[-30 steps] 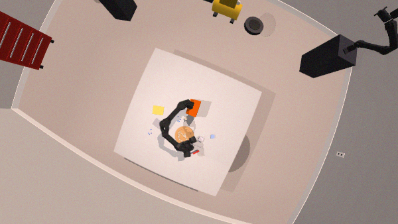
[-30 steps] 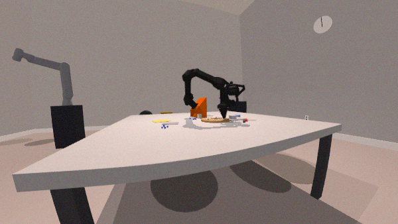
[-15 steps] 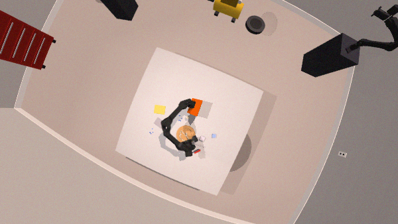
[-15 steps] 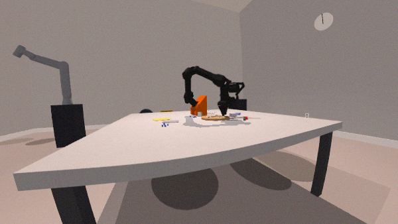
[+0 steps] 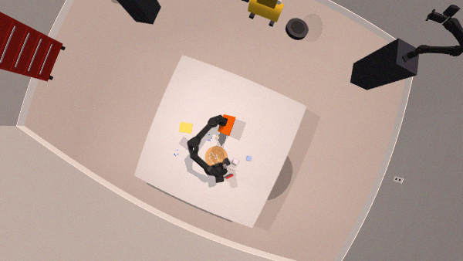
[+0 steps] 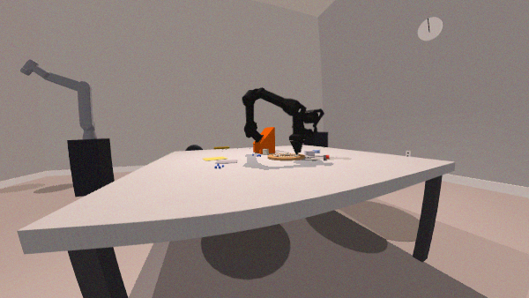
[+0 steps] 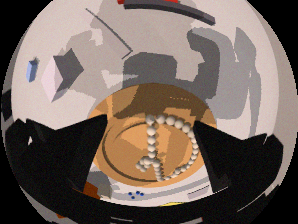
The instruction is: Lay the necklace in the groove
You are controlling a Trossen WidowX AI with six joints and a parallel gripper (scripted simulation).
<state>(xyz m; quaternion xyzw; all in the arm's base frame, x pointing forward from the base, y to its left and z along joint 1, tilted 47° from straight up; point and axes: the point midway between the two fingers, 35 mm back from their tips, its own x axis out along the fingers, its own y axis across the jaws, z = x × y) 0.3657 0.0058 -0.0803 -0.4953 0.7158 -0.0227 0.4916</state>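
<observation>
The round wooden bead board (image 5: 221,149) (image 6: 274,158) (image 7: 117,150) lies on the table below my gripper. The pearl bead necklace (image 7: 151,141) lies on it. In the wrist view, one strand runs down the board's middle, ending in a small curl. Other beads arc from the strand's top around the right side and back along the near edge. The right arc lies along or close to the groove; I cannot tell if it is seated. The left part of the groove shows no beads. My gripper (image 5: 227,162) (image 6: 297,152) (image 7: 151,122) is wide open and empty, low over the board.
A pale block (image 5: 235,161) (image 7: 51,80) and a blue block (image 5: 248,158) (image 7: 32,71) lie beside the board. A red and dark bar (image 5: 229,176) (image 7: 170,7) lies beyond it. An orange stand (image 5: 228,125) (image 6: 270,142), a yellow pad (image 5: 186,127) (image 6: 215,159) and small blue pieces (image 5: 176,153) (image 7: 136,194) are also on the table.
</observation>
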